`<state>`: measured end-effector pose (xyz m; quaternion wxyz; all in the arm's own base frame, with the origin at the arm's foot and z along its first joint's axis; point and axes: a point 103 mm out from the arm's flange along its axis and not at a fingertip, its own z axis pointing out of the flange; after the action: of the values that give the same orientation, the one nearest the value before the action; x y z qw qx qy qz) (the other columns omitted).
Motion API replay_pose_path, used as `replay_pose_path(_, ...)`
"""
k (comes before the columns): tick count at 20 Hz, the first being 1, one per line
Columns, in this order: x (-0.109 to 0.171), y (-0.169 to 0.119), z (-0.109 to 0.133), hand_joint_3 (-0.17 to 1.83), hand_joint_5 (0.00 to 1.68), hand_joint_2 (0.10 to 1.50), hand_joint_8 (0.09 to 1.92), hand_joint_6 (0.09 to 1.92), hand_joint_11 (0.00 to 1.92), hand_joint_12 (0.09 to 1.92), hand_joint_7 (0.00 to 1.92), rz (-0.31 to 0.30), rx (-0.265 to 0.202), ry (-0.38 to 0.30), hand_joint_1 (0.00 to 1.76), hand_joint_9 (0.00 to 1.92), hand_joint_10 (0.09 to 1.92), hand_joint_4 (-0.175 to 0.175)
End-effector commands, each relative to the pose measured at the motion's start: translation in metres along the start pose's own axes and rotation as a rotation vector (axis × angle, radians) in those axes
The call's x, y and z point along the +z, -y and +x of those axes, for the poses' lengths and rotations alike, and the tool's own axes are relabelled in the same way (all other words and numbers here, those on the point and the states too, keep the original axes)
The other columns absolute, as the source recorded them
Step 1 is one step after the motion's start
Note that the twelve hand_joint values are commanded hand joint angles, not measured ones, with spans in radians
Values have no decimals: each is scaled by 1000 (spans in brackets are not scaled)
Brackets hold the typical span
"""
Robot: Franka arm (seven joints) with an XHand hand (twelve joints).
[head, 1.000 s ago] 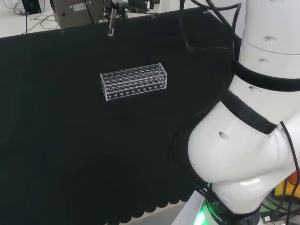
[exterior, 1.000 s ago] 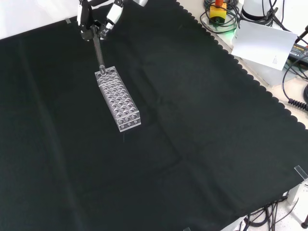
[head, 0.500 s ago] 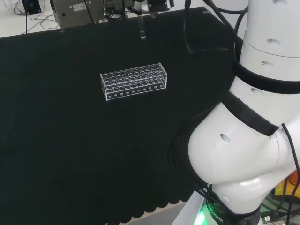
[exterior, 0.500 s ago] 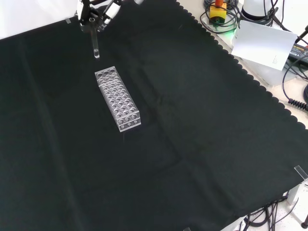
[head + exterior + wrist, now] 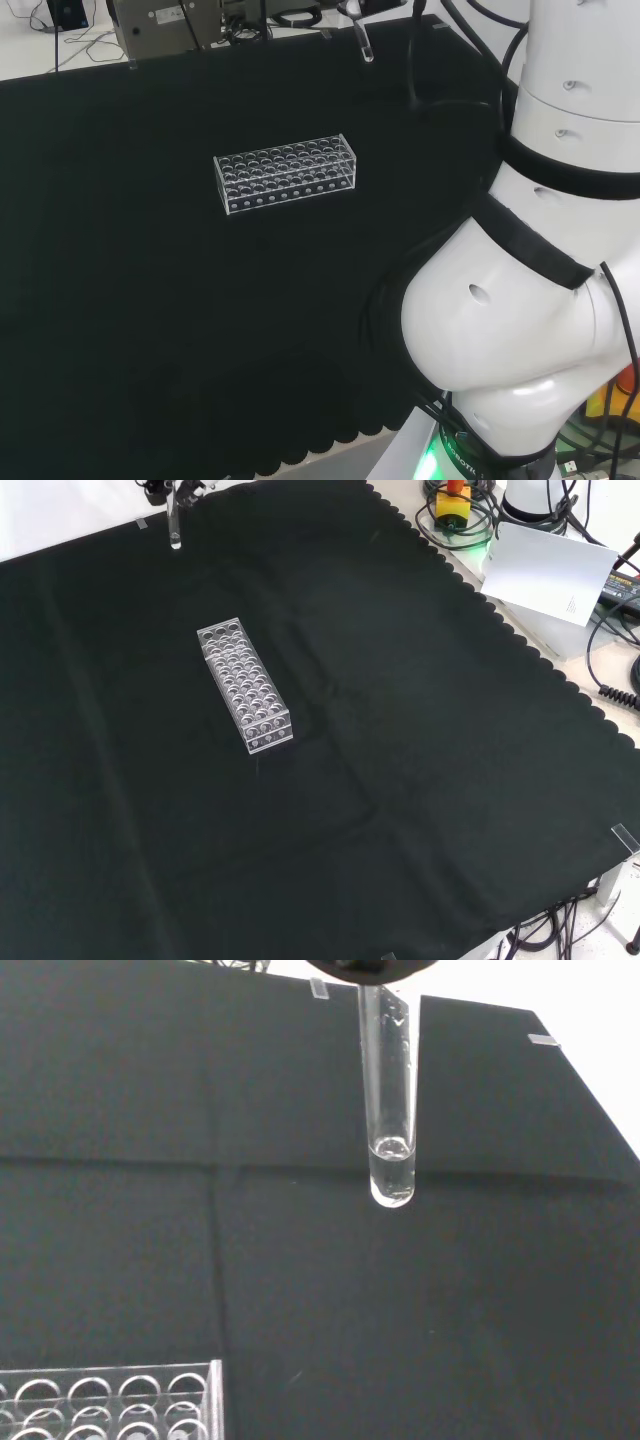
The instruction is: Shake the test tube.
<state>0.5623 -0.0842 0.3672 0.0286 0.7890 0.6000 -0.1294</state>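
You see the black cloth (image 5: 420, 780) over most of the bench. In the front view, start at the left: the test tube (image 5: 175, 525) hangs near the top edge, above the cloth, about straight up & down, round end down. A bit of the hand (image 5: 158, 490) shows at that top edge where the tube's upper end goes, but you can't tell how the fingers sit, open or curled, so I won't say.

Next, a little to the right & lower in the front view, you see the clear rack (image 5: 245, 686) w/ lots of round holes. It lies flat on the cloth. The tube is well apart from it, up in the air, not in any hole.

Far right in the front view, off the cloth, you see a white box (image 5: 545, 575) & some cables (image 5: 455, 510).

In the head view, left to right: the rack (image 5: 286, 173) sits mid-cloth, the tube (image 5: 364, 45) is farther back & to the right of it, tilted a little, and the big white arm links (image 5: 530, 300) stand at the right.

In the wrist view you see the tube (image 5: 388, 1110) close up. It's clear, w/ a small bit of clear liquid at the round bottom end. The rack's corner (image 5: 120, 1400) shows, w/ cloth betw. it & the tube.
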Motion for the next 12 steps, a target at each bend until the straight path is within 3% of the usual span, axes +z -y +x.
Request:
replay_pose_path(1, 8, -1, 2, 0, 1053, 1060, 1154, 525, 1265, 898, 1094, 24, 15, -37, 1404, 1075, 879, -175)
replay_pose_path(12, 23, -2, 49, 0, 1053, 1060, 1154, 525, 1265, 900, 1094, 75, -36, -196, 1404, 1076, 878, -175)
